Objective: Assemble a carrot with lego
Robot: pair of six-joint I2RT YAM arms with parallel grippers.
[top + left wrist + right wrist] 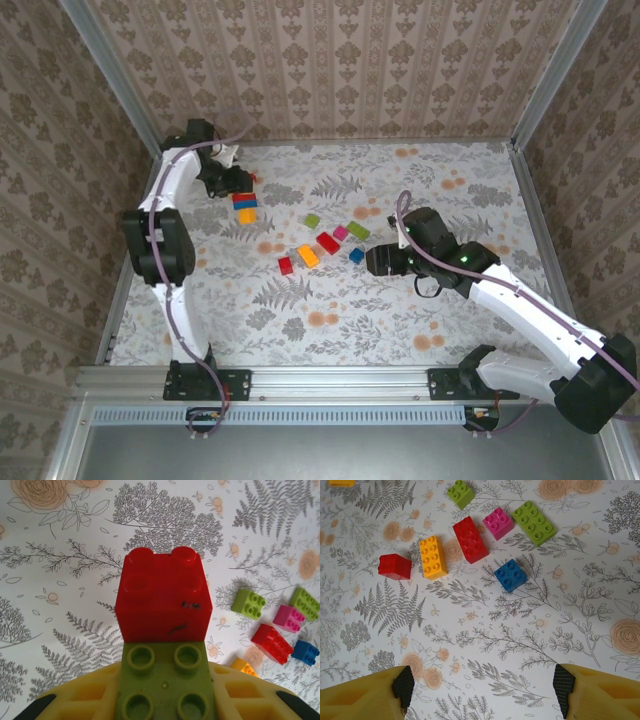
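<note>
Broadly, a table [450, 330] covered with a fern-and-flower print is seen, closed in on three sides by patterned walls [330, 60]. The left arm [160, 240] is extended to the far left corner, and the right arm [530, 310] is angled in from the near right toward the middle.

The left hand [228, 186] is pressed together on a light green brick [165, 690], which is pinched between its yellow fingers [240, 700]. A red brick [162, 602] is joined to the outer end of that brick. In the top view a short stack [245, 206] showing red, blue and orange is seen just beside this hand; whether it rests on the table cannot be told.

The right hand [483, 685] is held spread, its fingers [360, 700] wide apart over bare cloth.

The loose lego is gathered at the middle of the table, between the two hands. An oblong green brick [534, 523], an oblong red brick [470, 539] and an oblong orange brick [432, 557] are laid there. Among them a small red brick [394, 566], a magenta brick [498, 523], a small green brick [460, 493] and a blue brick [510, 575] are found. The blue one is placed nearest the right hand.
</note>
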